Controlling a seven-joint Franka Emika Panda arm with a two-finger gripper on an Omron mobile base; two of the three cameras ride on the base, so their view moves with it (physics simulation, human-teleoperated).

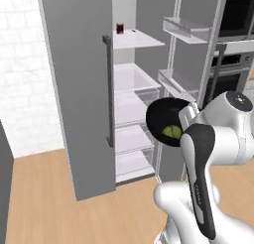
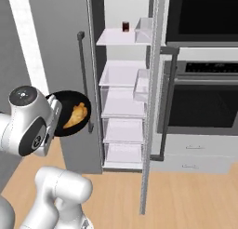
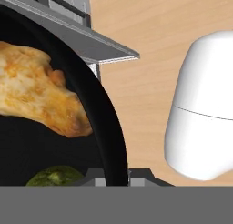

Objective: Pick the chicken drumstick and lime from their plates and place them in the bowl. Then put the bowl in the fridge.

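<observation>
The glossy black bowl point(image 1: 161, 116) hangs in the air in front of the open fridge point(image 1: 130, 104), tilted so its inside faces the base cameras. My gripper point(image 1: 188, 120) is shut on the bowl's rim point(image 3: 111, 132). Inside the bowl lie the golden-brown chicken drumstick point(image 3: 38, 95) and, lower down, the green lime point(image 3: 53, 176). From the left I see the lime point(image 1: 171, 133) in the bowl. From the right I see the drumstick point(image 2: 76, 115) in the bowl point(image 2: 69, 125), with my gripper point(image 2: 55, 112) on its near edge. The plates are out of view.
The fridge's left door point(image 1: 74, 89) with its dark bar handle point(image 1: 108, 91) is shut, and the right door point(image 1: 191, 54) carries bins. White shelves and drawers point(image 2: 123, 104) fill the inside. A small dark jar point(image 2: 125, 26) sits on the top shelf. A black wall oven point(image 2: 204, 95) is to the right.
</observation>
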